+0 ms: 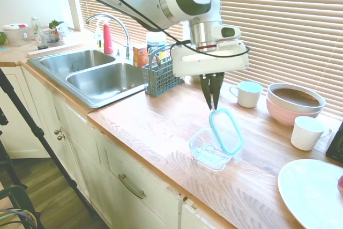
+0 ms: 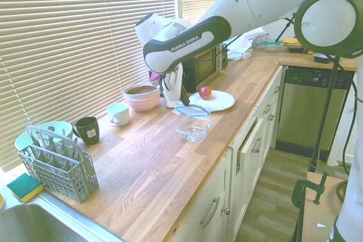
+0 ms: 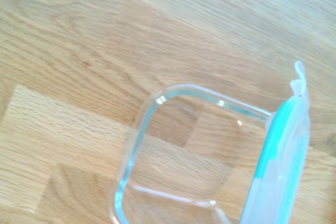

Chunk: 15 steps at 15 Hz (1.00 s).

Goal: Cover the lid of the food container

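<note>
The gripper [image 1: 213,105] pinches the top edge of the lid [image 1: 227,131], holding it tilted with its lower edge at the rim of the food container [image 1: 209,151], near the counter's [image 1: 150,127] front edge. To seat it well, it should lower the lid flat and square over the rim before letting go.

Teal-rimmed clear lid [image 1: 227,131] tilted, seemingly resting on open clear glass food container [image 1: 209,153], on the counter.
</note>
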Motion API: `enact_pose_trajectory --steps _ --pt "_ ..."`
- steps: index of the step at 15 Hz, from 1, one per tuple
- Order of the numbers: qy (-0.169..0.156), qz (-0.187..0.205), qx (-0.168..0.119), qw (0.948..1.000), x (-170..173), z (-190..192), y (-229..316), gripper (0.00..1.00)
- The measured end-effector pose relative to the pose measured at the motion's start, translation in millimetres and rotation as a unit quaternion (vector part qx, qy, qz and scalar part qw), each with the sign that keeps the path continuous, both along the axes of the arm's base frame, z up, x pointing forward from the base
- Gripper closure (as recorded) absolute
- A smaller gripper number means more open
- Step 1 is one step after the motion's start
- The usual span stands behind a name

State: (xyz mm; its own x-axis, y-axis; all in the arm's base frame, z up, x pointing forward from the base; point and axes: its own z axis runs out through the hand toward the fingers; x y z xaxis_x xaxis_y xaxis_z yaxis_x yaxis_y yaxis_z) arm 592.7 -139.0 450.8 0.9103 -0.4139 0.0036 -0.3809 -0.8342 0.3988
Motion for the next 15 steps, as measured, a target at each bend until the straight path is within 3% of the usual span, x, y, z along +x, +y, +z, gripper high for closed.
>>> enact_pose_trajectory --steps 7,15 --pt "-0.001 0.004 0.001 1.0000 -18 -32 48 1.00" --pt "0.003 0.000 0.007 1.0000 -31 -64 53 1.00"
